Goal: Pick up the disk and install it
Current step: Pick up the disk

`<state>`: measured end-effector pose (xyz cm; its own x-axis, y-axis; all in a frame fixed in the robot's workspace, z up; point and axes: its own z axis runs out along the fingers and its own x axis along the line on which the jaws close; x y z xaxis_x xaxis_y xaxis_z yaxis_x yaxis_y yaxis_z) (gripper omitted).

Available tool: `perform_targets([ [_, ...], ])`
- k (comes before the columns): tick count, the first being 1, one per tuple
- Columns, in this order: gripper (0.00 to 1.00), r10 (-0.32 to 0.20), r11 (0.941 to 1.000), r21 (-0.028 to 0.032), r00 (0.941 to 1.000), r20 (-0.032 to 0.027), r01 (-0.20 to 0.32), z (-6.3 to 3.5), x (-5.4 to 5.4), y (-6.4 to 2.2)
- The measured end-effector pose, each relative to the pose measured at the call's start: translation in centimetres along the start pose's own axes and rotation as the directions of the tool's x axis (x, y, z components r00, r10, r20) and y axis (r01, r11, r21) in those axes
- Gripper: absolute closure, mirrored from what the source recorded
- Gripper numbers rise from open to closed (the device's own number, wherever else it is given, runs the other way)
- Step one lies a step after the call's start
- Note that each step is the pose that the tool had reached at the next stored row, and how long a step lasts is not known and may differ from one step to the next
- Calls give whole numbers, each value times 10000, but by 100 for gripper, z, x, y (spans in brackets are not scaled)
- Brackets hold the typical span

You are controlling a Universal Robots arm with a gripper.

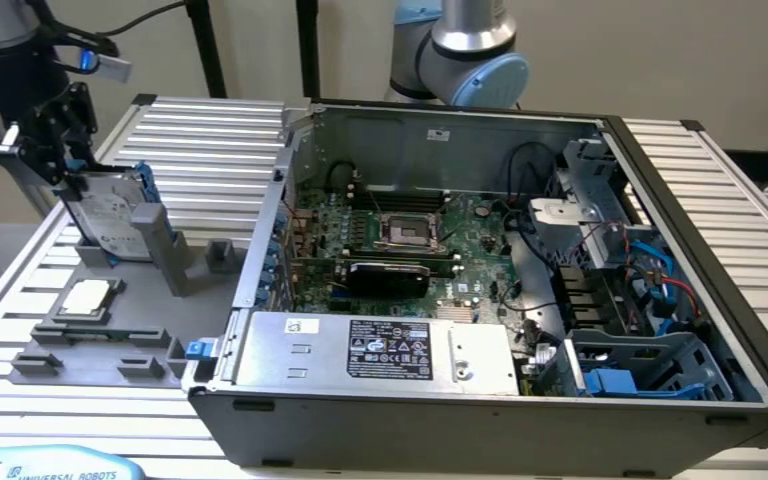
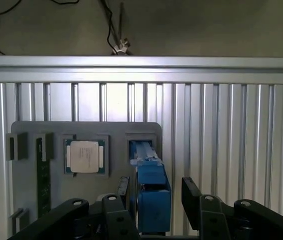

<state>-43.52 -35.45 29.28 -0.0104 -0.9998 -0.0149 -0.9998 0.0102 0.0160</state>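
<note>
Pick-up stage of the task, with installation not yet begun. The disk (image 1: 111, 215) stands on edge in a slot of the grey fixture plate (image 1: 137, 300), which lies on the slatted counter (image 1: 211, 130) towards its far corner on the exterior view's left. The open computer case (image 1: 704, 250) is just beside the plate, on the exterior view's right. The gripper (image 1: 64, 165) hangs at the disk's upper edge.

In the wrist view the gripper (image 2: 156, 189) is spread and straddles the blue carrier of the disk (image 2: 151, 200). One finger lies close against the carrier. A clear gap shows between the carrier and the other finger, so nothing is clamped yet. A square silver chip (image 2: 85, 156) lies flat in its own recess of the plate, apart from the disk.

Judged from this, the step in hand is the grasp itself. It calls for the jaws to be centred on the thin carrier edge and closed evenly. Any lift must run straight along the slot so the disk does not bind or tip. The blue-fitted drive cage (image 1: 638, 370) at the case's near corner appears unoccupied.
</note>
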Motion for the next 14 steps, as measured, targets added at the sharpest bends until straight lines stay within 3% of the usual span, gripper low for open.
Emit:
perform_targets([
  [14, 46, 7, 10000, 23, 10000, 0, -7, 46, 11, 15],
])
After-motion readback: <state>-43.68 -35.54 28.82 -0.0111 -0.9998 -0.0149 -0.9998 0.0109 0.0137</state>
